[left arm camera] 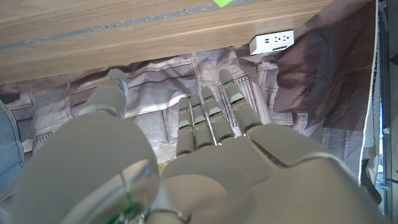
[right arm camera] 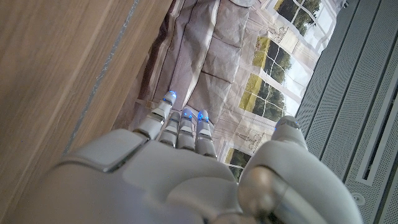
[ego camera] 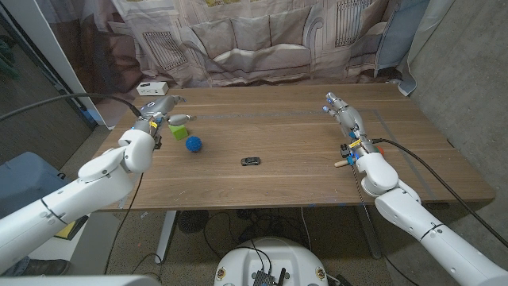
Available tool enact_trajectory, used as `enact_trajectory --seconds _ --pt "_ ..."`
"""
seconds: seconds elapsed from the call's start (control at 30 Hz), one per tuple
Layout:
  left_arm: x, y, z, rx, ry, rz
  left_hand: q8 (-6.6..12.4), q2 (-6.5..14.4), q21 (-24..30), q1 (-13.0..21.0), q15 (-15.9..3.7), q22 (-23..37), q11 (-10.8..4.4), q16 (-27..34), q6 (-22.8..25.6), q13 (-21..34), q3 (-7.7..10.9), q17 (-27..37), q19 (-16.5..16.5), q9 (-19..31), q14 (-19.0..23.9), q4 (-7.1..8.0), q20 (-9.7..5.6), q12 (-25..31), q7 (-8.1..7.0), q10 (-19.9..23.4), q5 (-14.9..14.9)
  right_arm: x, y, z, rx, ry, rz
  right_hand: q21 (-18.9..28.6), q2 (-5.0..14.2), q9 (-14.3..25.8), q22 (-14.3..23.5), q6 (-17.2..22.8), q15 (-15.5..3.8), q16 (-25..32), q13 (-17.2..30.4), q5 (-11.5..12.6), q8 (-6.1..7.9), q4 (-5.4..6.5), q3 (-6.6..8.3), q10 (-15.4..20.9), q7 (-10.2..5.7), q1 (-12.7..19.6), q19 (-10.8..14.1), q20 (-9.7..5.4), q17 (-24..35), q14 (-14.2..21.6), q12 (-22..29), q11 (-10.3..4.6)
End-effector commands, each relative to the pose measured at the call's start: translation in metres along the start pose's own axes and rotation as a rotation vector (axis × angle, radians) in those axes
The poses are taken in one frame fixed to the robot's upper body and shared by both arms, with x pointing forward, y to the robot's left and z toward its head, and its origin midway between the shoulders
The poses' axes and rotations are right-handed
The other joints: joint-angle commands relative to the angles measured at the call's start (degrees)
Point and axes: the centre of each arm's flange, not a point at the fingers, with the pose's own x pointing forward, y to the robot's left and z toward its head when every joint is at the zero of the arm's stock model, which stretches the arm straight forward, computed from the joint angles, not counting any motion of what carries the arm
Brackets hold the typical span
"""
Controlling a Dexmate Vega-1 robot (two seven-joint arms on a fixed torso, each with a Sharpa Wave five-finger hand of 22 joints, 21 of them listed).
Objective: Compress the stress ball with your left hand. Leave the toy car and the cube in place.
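Three task things: stress ball (ego camera: 194, 144), cube (ego camera: 178, 132), toy car (ego camera: 252, 160), all on the wooden table (ego camera: 286, 171); landmark for places is the stress ball.
Stress ball: blue, sits free on the wood toward the left part of the table, nothing touching it, not yet compressed.
Cube: green, just beside the ball on the far-left side, apart from it by a small gap; tight neighbour, so a grasp on the ball risks nudging it.
Toy car: small, dark, on the ball's right and a little nearer the robot, well apart; judged safe from the left arm's path.
Left hand (ego camera: 157, 111): raised beyond the cube, farther from the robot than the ball, holding nothing; in the left wrist view the left hand's fingers (left arm camera: 208, 118) lie straight side by side with the thumb set apart, so spread and ready, not curled.
Why held so: looks like a pre-grasp pose above and behind the ball, fingers opened to wrap it.
Right hand (ego camera: 343, 111): far across the table from the ball, fingers extended, empty, parked out of the way since the task is left-handed.
White box (ego camera: 151, 87): at the far edge beyond the ball, well clear.
Step judged: approach, squeeze not begun.
Next move needs: descend onto the ball from the side away from the cube.
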Motion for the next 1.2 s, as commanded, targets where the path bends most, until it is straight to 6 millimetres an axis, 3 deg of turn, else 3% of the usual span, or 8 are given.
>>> enact_trajectory --seconds 0.03,0.1,0.3,0.7,0.93,1.2 --pt "0.007 0.006 0.003 0.076 0.023 -0.063 -0.10 0.63 1.19 1.16 0.22 0.45 0.07 0.88 0.49 0.50 -0.22 0.50 3.52 0.11 1.88 0.42 0.01 0.19 0.27 1.08 0.16 -0.001 -0.001 0.005 -0.012 -0.007 -0.001 0.28 0.31 0.05 0.15 0.29 -0.21 0.30 0.15 0.02 0.02 -0.44 0.27 0.65 0.32 0.36 0.90 -0.01 0.05 0.64 0.31 0.21" --pt "0.008 0.007 0.003 0.090 0.028 -0.072 -0.06 0.93 1.62 1.43 0.02 0.51 0.27 1.26 0.83 0.62 -0.36 0.64 4.83 0.12 2.83 0.46 -0.03 0.35 0.45 1.56 0.19 -0.001 -0.001 0.006 -0.012 -0.009 -0.003 0.27 0.32 0.05 0.15 0.35 -0.18 0.29 0.14 0.01 0.04 -0.46 0.29 0.65 0.34 0.40 0.93 -0.02 0.04 0.64 0.31 0.23" --pt "0.010 0.008 0.004 0.115 0.039 -0.083 0.26 1.09 1.13 1.69 -0.32 0.56 -0.51 1.45 2.07 0.85 -0.76 0.80 4.08 0.14 3.41 0.53 0.86 0.61 0.09 2.31 0.20 -0.001 0.000 0.004 -0.003 -0.007 -0.007 0.26 0.33 0.05 0.14 0.36 -0.16 0.28 0.12 0.00 0.03 -0.53 0.31 0.66 0.32 0.50 1.02 -0.12 0.02 0.67 0.30 0.18" --pt "0.015 0.005 0.006 0.163 0.042 -0.153 -0.80 1.24 -0.14 4.43 -0.56 0.50 -1.69 0.32 -0.34 1.24 -0.97 0.74 2.46 0.18 1.13 -0.34 1.59 -0.46 -1.15 -0.15 0.35 0.000 -0.001 0.003 -0.011 -0.006 -0.012 0.26 0.33 0.06 0.13 0.37 -0.18 0.31 0.09 -0.04 0.01 -0.61 0.31 0.85 0.31 0.61 1.29 -0.16 0.00 0.83 0.35 0.03" --pt "0.020 0.000 0.009 0.199 0.043 -0.222 -1.11 1.08 -0.42 5.39 -0.72 0.49 -1.50 0.11 -1.43 1.36 -1.18 0.71 2.34 0.20 0.67 -0.45 1.58 -0.83 -1.22 -1.10 0.26 0.001 -0.003 0.002 -0.027 -0.004 -0.014 0.23 0.28 0.06 0.13 0.40 -0.10 0.31 0.08 -0.06 0.01 -0.63 0.28 0.90 0.30 0.61 1.38 -0.09 -0.01 0.89 0.36 0.12" --pt "0.024 -0.002 0.016 0.248 0.047 -0.262 -1.46 0.64 -0.88 8.45 -0.77 0.47 -2.04 -1.14 -4.52 1.61 -1.69 0.62 2.73 0.23 -3.01 -0.59 1.56 -1.68 -1.64 -3.71 0.18 0.000 -0.006 0.000 -0.017 -0.006 -0.018 0.19 0.23 0.06 0.13 0.45 -0.02 0.33 0.06 -0.09 0.01 -0.64 0.24 0.90 0.26 0.58 1.40 0.02 0.00 0.97 0.34 0.11"
